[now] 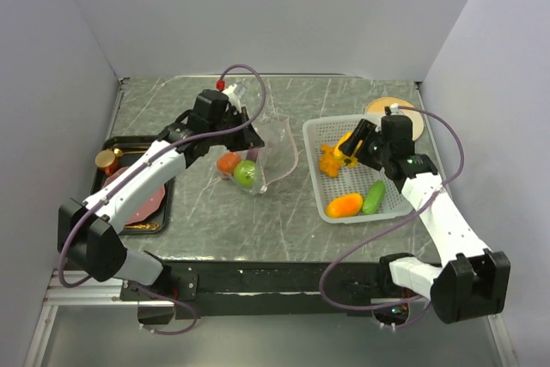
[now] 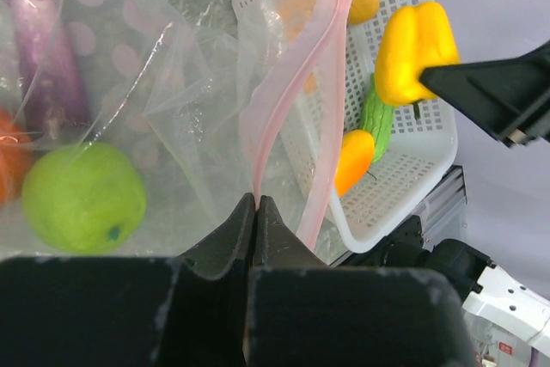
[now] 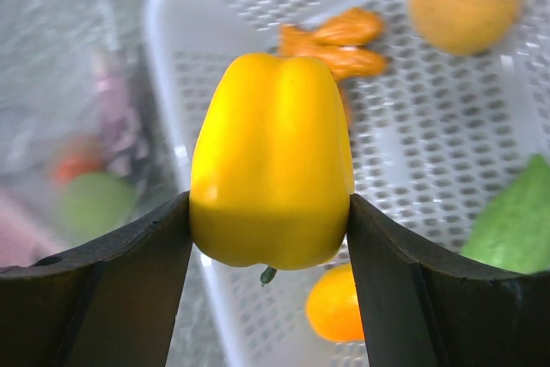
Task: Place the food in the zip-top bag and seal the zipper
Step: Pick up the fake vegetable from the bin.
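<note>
You face a dark grey marbled tabletop (image 1: pixel 215 229), boxed by 3 plain pale walls (image 1: pixel 275 6) at left, far and right, under soft, even light.

Overhead view looking forward-down, two close wrist views, all sharing the basket (image 1: pixel 344 182)

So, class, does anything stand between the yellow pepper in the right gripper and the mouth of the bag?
Only the white basket's left wall lies between the yellow pepper, clamped in the right gripper, and the bag, whose pink zipper the left gripper pinches. The pepper looks lifted above that wall, so nothing visible seems to block it.
</note>
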Controlling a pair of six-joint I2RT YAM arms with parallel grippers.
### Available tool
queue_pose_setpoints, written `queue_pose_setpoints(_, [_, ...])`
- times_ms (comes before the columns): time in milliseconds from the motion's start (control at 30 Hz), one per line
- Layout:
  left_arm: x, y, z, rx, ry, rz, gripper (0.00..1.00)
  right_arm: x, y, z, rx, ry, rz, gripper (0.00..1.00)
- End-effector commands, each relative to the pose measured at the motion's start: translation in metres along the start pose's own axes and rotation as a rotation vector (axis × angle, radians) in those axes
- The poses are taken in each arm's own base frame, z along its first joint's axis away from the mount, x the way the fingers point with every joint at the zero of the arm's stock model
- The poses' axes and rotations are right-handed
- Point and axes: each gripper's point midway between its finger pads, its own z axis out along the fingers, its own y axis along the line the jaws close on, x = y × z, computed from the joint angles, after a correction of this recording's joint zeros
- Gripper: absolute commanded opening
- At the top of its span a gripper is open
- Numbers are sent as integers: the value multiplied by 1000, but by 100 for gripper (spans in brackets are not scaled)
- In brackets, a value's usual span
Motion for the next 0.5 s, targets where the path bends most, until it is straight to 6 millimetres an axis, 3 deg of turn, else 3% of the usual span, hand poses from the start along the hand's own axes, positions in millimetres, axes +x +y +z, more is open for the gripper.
queue_pose_setpoints(0, [-6, -13, 11, 65, -6, -11, 1, -25, 59, -29, -204, -65, -42, 32])
queue_pose_setpoints(200, [-10, -16, 20, 76, -3, -6, 1, -17, 107, -43, -310, -48, -118, 32])
queue_pose_setpoints(467, [-7, -19, 24, 83, 13, -8, 1, 6, 147, -33, -397, 31, -166, 33])
